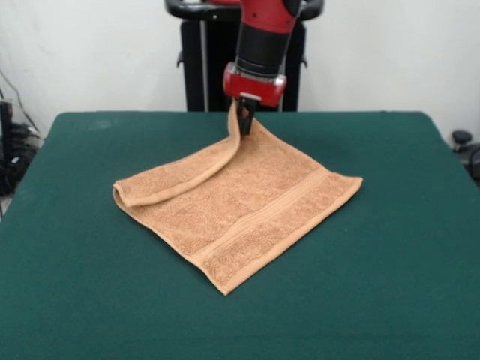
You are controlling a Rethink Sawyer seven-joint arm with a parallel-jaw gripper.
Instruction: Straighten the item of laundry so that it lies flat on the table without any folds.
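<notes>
The gripper [245,112] hangs just above the far edge of the table [420,247], near its middle, and its dark fingers are pinched shut on one corner of the towel [247,210], which they hold lifted off the felt. From that raised corner a strip of cloth drops away toward the left edge, doubled over on itself as a long rolled fold that ends in a rounded lip at the towel's leftmost point. The rest of the orange-tan cloth lies flat in the middle of the table, turned like a diamond, with one corner toward the near edge and another toward the right edge; a woven band runs along its near-right side.

To my eye the job is partly done: most of the towel is down smooth, and only that folded flap is left. Doing this step well probably means carrying the held corner outward, toward the far-left corner of the table, keeping it low and the cloth lightly taut so the fold rolls open, then letting go only once the corner sits on the felt
</notes>
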